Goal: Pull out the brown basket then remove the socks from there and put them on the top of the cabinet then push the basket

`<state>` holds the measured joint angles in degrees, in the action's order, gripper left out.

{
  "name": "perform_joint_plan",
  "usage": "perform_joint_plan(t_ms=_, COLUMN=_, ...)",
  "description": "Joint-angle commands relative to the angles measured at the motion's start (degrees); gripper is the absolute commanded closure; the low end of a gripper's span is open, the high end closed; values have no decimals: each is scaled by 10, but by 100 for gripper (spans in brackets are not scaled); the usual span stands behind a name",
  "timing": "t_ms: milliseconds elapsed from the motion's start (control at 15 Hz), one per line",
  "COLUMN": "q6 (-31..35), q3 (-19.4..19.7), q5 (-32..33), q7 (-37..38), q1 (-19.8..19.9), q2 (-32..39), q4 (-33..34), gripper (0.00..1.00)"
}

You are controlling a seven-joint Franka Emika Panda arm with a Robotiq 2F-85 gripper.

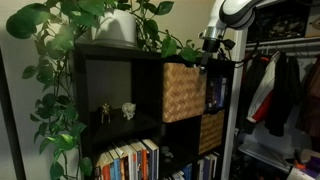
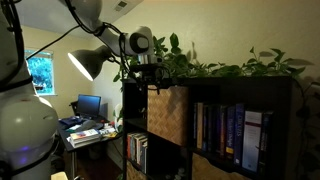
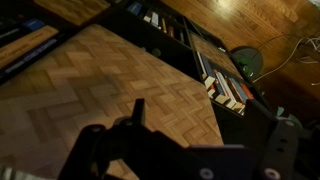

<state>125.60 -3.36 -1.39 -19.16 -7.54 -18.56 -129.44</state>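
The brown basket of light tan checkered wicker sits in the upper middle compartment of the dark cabinet, its front a little proud of the shelf. It shows in both exterior views. Its woven face fills most of the wrist view. My gripper hangs just above the cabinet's top edge, over the basket's upper corner. In the wrist view its dark fingers stand apart and hold nothing. No socks show.
A leafy plant in a white pot covers the cabinet top. A smaller darker basket sits below, with books on the lower shelves. A clothes rack stands beside the cabinet. A desk with a monitor is behind.
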Motion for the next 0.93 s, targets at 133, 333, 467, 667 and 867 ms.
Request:
perform_joint_plan(t_ms=133, q6=144, q3=-16, q5=85, q7=-2, q1=3, q2=-41, q4=-46, gripper=0)
perform_joint_plan(t_ms=333, q6=244, q3=-27, q5=148, q7=32, q1=16, q2=-34, q4=-66, gripper=0)
perform_joint_plan(t_ms=467, q6=281, q3=-30, q5=174, q7=56, q1=23, q2=-26, q4=-76, gripper=0)
perform_joint_plan(t_ms=667, q6=305, q3=-29, q5=187, q7=71, q1=25, q2=-23, q4=-88, gripper=0)
perform_joint_plan(t_ms=867, q6=331, q3=-23, q5=183, q7=60, q1=21, q2=-20, q4=-101, gripper=0)
